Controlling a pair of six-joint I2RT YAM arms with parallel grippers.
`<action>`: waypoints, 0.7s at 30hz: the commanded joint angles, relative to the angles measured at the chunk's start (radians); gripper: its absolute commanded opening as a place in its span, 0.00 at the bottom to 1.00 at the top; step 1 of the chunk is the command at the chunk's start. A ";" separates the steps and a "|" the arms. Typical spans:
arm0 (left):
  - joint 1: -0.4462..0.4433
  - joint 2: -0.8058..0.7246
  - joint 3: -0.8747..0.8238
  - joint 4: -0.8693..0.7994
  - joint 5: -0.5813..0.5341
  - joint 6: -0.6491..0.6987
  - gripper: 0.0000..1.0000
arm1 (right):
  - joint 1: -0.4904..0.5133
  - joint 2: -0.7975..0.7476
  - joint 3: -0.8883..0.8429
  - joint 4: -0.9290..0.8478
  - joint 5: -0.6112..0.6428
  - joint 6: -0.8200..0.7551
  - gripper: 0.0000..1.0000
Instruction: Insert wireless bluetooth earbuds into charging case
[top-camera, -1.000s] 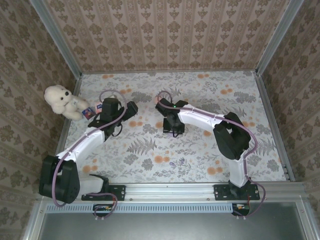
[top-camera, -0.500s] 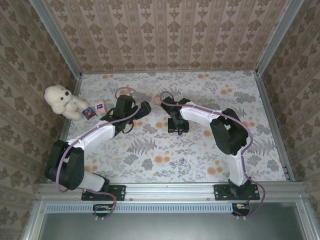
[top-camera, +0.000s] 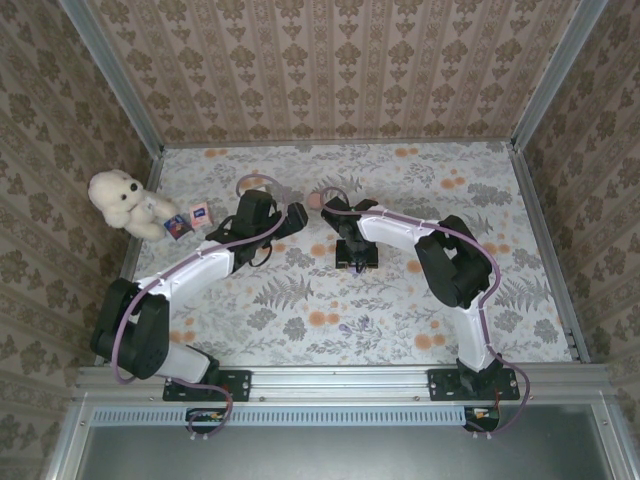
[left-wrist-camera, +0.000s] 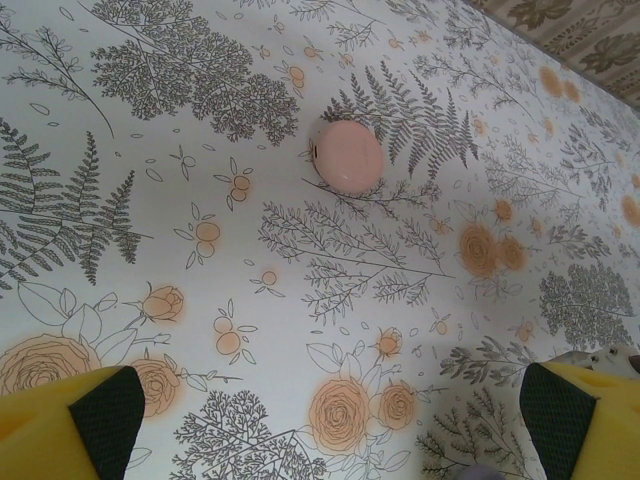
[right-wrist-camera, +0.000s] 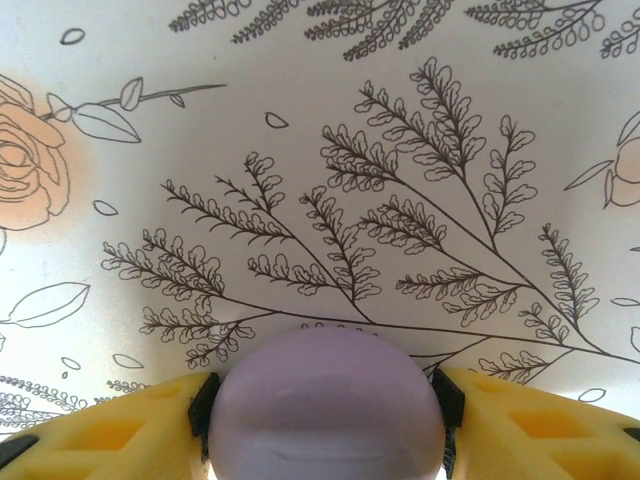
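Right hand (right-wrist-camera: 325, 405): yellow fingers (right-wrist-camera: 90, 440) flank lavender rounded plastic piece (right-wrist-camera: 325, 390) on floral bench (right-wrist-camera: 300, 150); gripping or merely touching, cannot tell. Left hand (left-wrist-camera: 330, 425): spread wide, near pink round plastic piece (left-wrist-camera: 347, 155). Advice: keep lavender piece level, centred.

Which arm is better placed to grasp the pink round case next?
Probably left: the left tool is open and points at the pink case, free ahead; the right tool has a lavender object between its fingers.
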 joint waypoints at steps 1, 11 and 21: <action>-0.009 0.009 0.020 0.017 -0.013 -0.004 1.00 | 0.001 0.028 -0.009 -0.026 0.034 0.033 0.61; -0.013 0.015 0.011 0.022 0.000 -0.015 1.00 | 0.002 0.044 -0.001 -0.024 0.038 0.052 0.57; -0.011 -0.027 -0.086 0.122 0.027 0.020 0.99 | -0.007 -0.060 -0.009 0.019 -0.009 0.097 0.43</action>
